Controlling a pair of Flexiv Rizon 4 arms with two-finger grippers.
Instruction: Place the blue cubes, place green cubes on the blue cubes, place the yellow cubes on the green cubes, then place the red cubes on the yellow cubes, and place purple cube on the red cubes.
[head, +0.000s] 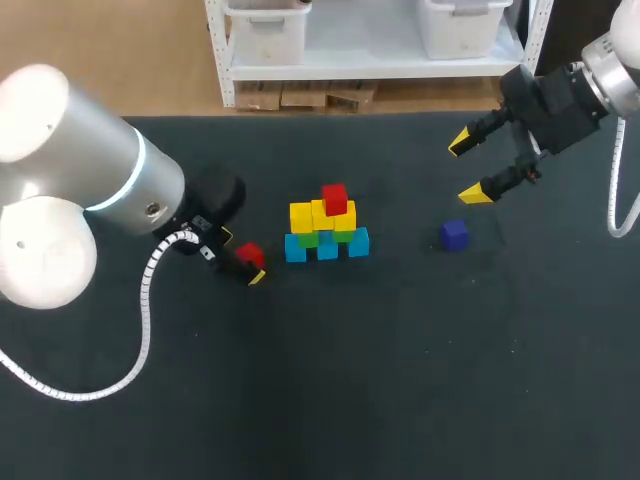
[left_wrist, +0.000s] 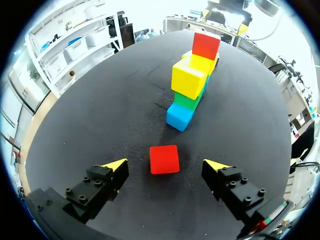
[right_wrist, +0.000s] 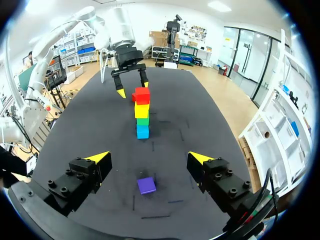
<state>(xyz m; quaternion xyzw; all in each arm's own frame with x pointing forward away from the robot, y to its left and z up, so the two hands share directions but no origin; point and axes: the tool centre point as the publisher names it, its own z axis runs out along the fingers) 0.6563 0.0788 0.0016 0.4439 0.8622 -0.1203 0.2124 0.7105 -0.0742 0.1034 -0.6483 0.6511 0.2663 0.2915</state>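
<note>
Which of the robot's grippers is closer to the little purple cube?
Right. The right gripper hangs open close to the purple cube, which lies just ahead of it. The left gripper is on the far side of the cube stack, open around a loose red cube.

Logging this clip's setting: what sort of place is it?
Likely a robotics lab workbench: a black table, the left end effector and right end effector over it, and a stack of coloured cubes.
</note>
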